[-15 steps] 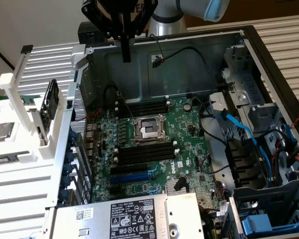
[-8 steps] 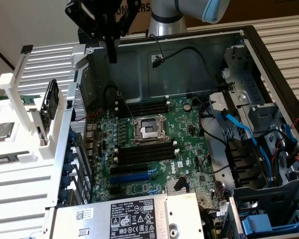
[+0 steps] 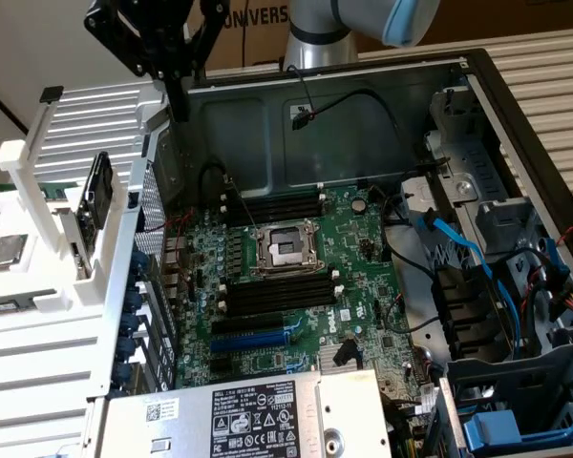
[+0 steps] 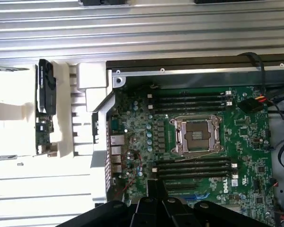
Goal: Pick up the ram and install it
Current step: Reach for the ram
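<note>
Nearest the exterior camera, the power supply (image 3: 258,415) sat across the open computer case (image 3: 477,86), its label up. Behind it the motherboard (image 3: 363,277) lay flat and face up, presumably so a stick could be pressed straight down into it. On it came first the blue expansion slot (image 3: 253,341), then the black memory slots (image 3: 277,294) on the near side of the CPU socket (image 3: 285,248), which looked empty, as did those on its far side. Off to the exterior view's left, outside the case, the white rack (image 3: 38,343) held spare parts on edge, a black card (image 3: 95,196) among them, likely so you could take them from above. Between its posts I took the ram (image 3: 29,188) to be the thin green strip standing there, though I could not be sure. Farthest back, your tool (image 3: 180,113) hung above the case's corner beside the rack, closed narrow, and I saw nothing held in it; it touched neither ram nor board.
</note>
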### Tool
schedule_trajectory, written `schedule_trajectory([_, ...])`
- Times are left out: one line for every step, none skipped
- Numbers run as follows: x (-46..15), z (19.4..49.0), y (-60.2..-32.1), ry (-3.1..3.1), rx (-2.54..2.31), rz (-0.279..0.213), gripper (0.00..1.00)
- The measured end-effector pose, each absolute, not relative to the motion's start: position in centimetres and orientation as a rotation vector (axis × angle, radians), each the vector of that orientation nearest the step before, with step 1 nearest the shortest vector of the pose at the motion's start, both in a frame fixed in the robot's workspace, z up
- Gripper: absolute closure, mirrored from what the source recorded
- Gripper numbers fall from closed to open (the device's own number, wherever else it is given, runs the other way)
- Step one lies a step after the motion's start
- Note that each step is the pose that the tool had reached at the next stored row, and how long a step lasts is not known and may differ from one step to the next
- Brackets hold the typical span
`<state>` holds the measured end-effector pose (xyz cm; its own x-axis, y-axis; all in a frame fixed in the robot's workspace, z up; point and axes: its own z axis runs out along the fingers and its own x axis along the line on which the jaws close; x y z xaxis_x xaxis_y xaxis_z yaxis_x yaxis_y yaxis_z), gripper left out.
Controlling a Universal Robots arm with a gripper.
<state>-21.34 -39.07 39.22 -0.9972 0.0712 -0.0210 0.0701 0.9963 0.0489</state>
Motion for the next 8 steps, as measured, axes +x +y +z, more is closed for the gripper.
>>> schedule_trajectory([-21.8, 39.2, -39.0, 3.116, 0.11, 0.075, 0.9])
schedule_trajectory([-22.3, 39.2, -39.0, 3.116, 0.11, 0.075, 0.9])
schedule_trajectory([-22.7, 39.2, -38.9, 3.116, 0.11, 0.075, 0.9])
schedule_trajectory([-23.2, 39.2, -38.9, 3.116, 0.11, 0.075, 0.9])
schedule_trajectory([-23.6, 39.2, -38.8, 3.116, 0.11, 0.075, 0.9])
schedule_trajectory([-24.1, 39.2, -38.7, 3.116, 0.11, 0.075, 0.9])
schedule_trajectory([-24.5, 39.2, -38.7, 3.116, 0.11, 0.075, 0.9])
schedule_trajectory([-25.0, 39.2, -38.6, 3.116, 0.11, 0.075, 0.9])
